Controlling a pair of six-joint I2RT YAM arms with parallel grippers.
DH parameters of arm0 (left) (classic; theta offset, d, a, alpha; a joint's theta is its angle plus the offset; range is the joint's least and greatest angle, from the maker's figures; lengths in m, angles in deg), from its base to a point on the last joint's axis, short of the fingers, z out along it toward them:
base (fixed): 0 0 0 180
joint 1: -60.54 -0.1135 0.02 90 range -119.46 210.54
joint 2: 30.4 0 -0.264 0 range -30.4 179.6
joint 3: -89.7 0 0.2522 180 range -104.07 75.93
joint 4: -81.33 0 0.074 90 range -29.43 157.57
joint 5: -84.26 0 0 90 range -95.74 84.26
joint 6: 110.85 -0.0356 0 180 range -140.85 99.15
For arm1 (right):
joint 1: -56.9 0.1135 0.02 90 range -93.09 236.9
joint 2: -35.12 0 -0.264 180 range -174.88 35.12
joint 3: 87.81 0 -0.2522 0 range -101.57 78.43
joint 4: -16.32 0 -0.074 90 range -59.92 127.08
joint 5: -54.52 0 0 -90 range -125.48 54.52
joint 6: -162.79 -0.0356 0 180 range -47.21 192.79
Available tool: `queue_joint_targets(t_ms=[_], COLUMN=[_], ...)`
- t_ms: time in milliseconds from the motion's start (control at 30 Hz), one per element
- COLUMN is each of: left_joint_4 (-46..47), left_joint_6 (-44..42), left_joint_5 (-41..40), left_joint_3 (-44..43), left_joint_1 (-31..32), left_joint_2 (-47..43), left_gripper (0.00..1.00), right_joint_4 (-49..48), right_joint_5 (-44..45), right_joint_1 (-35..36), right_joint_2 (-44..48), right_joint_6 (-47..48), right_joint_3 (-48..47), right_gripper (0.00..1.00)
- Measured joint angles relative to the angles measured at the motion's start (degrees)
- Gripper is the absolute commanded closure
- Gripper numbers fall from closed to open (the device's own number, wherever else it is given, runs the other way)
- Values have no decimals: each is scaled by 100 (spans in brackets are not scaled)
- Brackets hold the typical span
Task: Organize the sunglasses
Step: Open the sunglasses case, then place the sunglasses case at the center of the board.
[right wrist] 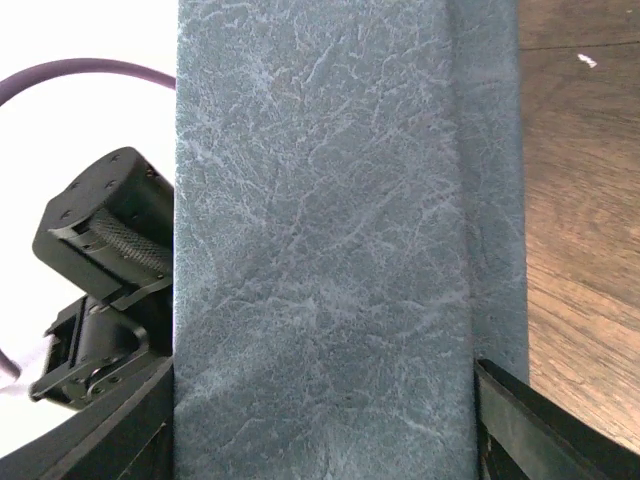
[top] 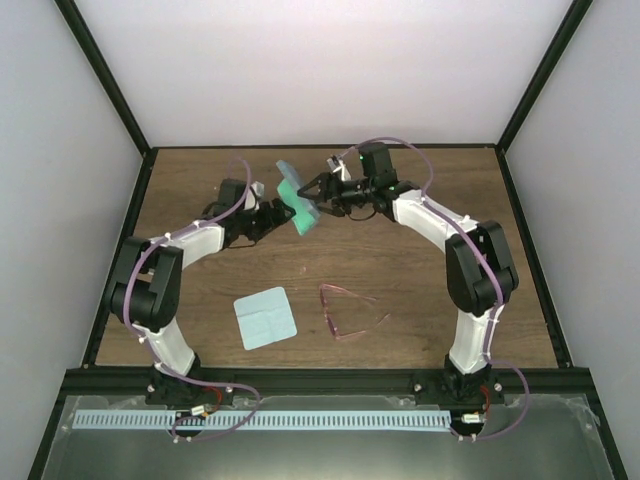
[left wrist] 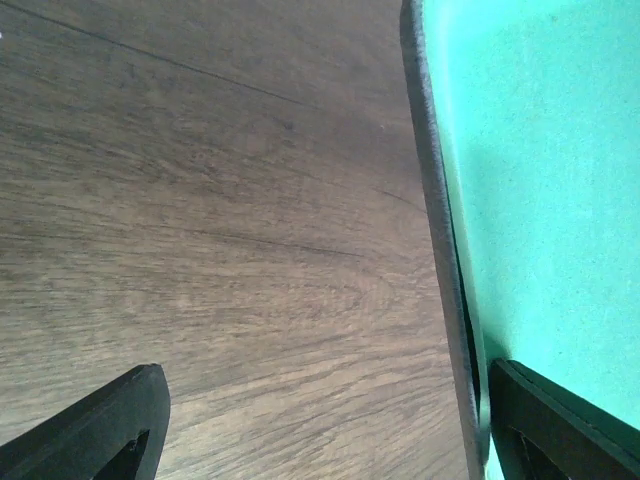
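My right gripper (top: 322,196) is clamped across the width of the case (top: 298,200), which is up in the air at the far middle. My left gripper (top: 278,215) is spread wide, with one finger at the case's green inner edge. The sunglasses (top: 348,312) lie flat on the table well back toward my bases, just right of the cloth (top: 266,317) and a bit nearer my right arm. Their front bar runs roughly near-to-far with the temples unfolded to the right, so I'd reach back with the free left gripper.

Your sunglasses (top: 345,312) lie flat on the wood, with a thin pink-red frame and the temple arms unfolded. They sit well apart from both grippers' jaws, on the side toward the bases.
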Motion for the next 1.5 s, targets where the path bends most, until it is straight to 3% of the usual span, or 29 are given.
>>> queue_joint_targets(t_ms=[267,600,1033,1267,1500], left_joint_4=[-267,-1388,-1971,-2028,-1921], left_joint_6=[-120,-507,-723,-885,-1058], left_joint_5=[33,-153,-319,-404,-407], left_joint_3=[-31,-352,-275,-247,-269], left_joint_1=[39,96,120,109,107], left_joint_2=[-81,-695,-1088,-907,28], left_gripper=[12,6,2,2,2], right_joint_4=[216,184,-81,63,404], right_joint_5=[59,-234,-503,-503,-350], right_joint_1=[55,127,208,205,210], right_joint_2=[87,35,-748,-1021,-1165], right_joint_6=[332,802,1019,1193,1421], right_joint_3=[7,-26,-24,50,59], right_gripper=[53,52,49,38,24])
